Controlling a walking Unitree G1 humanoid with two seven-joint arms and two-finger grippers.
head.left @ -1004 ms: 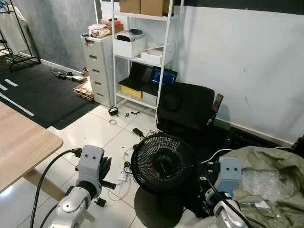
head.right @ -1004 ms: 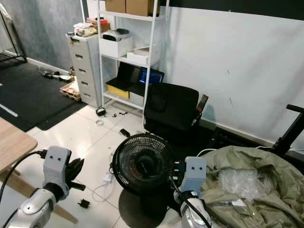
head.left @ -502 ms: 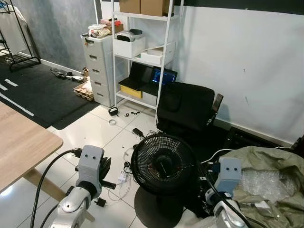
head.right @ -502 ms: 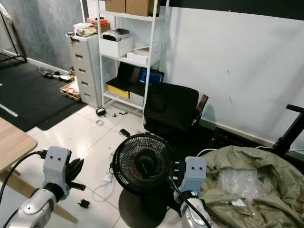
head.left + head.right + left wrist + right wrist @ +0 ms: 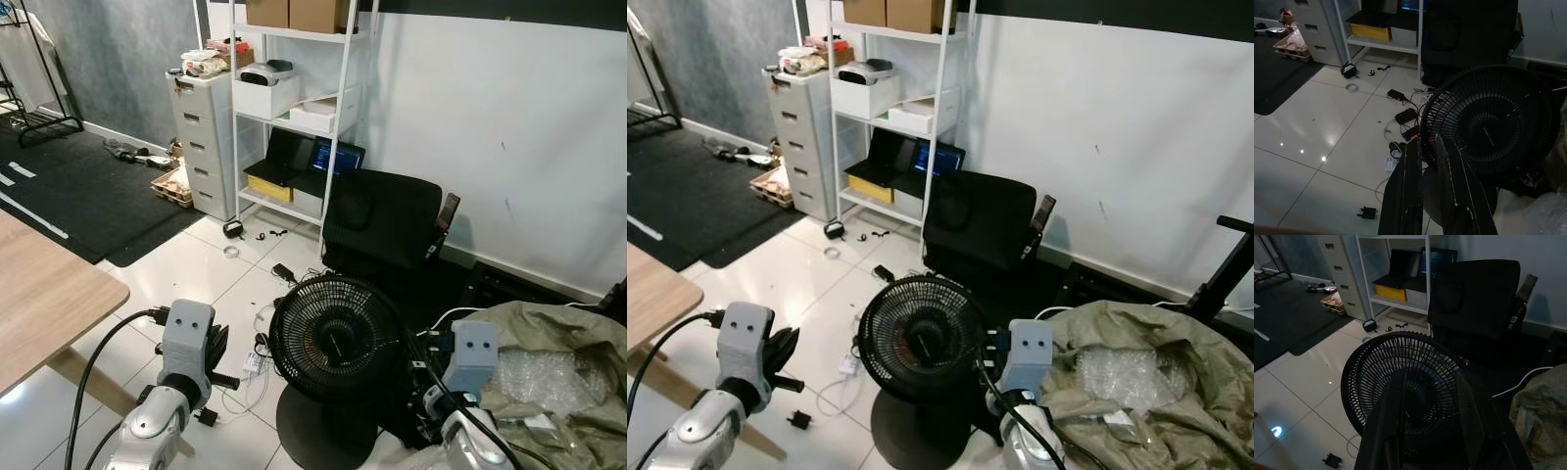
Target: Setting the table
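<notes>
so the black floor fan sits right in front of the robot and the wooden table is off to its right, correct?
Not quite. The black floor fan is in front, but the wooden table is to the robot's left, as the left eye view shows.

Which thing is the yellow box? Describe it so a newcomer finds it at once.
Start at the white shelf rack against the wall, right of the grey drawer cabinet. On its lowest shelf, under an open black laptop, lies the yellow box: flat and low, the one bright yellow thing among white bins and black electronics.
</notes>
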